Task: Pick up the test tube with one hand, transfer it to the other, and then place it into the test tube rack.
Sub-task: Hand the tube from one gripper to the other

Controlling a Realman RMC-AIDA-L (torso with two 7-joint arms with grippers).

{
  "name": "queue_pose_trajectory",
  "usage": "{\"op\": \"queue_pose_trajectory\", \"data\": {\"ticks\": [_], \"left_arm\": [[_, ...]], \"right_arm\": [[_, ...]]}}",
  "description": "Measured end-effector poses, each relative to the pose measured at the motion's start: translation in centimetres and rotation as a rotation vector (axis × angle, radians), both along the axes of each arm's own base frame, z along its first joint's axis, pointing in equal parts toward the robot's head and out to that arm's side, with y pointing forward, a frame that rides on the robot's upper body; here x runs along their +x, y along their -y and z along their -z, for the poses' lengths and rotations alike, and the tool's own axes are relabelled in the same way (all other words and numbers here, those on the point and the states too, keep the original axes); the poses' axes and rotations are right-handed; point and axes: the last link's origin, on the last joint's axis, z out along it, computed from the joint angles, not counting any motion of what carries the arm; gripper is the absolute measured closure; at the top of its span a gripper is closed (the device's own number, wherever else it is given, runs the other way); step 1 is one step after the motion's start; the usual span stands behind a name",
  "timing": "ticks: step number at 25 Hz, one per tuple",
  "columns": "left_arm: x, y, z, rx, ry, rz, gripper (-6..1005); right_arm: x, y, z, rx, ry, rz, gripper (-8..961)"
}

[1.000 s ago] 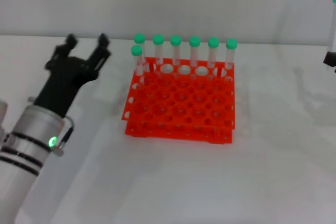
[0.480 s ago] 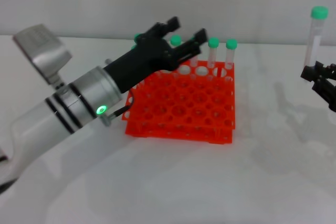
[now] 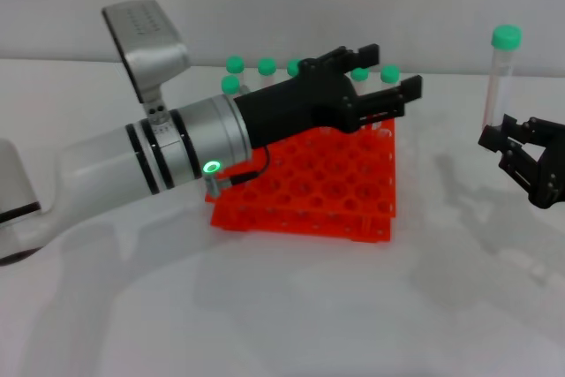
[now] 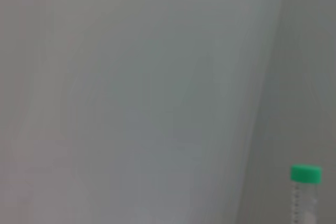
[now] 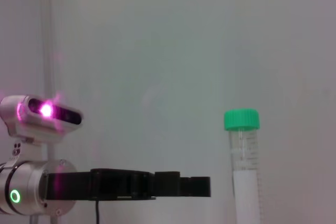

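Note:
The test tube (image 3: 497, 77), clear with a green cap, stands upright in the air at the right, with my right gripper (image 3: 500, 136) shut on its lower part. The same tube shows in the left wrist view (image 4: 304, 195) and the right wrist view (image 5: 244, 171). My left gripper (image 3: 393, 70) reaches across above the back of the orange-red test tube rack (image 3: 309, 192), open, its fingers pointing at the tube with a gap of about a hand's width between them. The right wrist view shows the left gripper (image 5: 197, 186) level with the tube's lower half.
Several green-capped tubes (image 3: 235, 66) stand in the rack's back row, partly hidden by the left arm (image 3: 159, 161). The arm's grey box segment (image 3: 146, 37) sticks up at the left. White tabletop lies around the rack, with a pale wall behind.
My left arm has swung right over the rack, its open gripper nearing the tube. The right gripper has carried the tube leftward and slightly down, further into view.

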Motion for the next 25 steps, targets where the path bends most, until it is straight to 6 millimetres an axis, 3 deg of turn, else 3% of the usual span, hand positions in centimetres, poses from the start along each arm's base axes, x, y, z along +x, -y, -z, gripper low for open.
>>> {"op": "queue_pose_trajectory", "data": {"ticks": [10, 23, 25], "left_arm": [[1.6, 0.8, 1.4, 0.009, -0.042, 0.118, 140], [3.1, 1.2, 2.5, 0.075, 0.003, 0.131, 161], [3.2, 1.2, 2.6, 0.075, -0.001, 0.125, 300]], "right_arm": [[-0.5, -0.7, 0.9, -0.019, 0.027, 0.003, 764], [-1.0, -0.6, 1.1, -0.023, 0.008, -0.020, 763], [-1.1, -0.5, 1.2, -0.024, -0.002, -0.026, 763]]}}
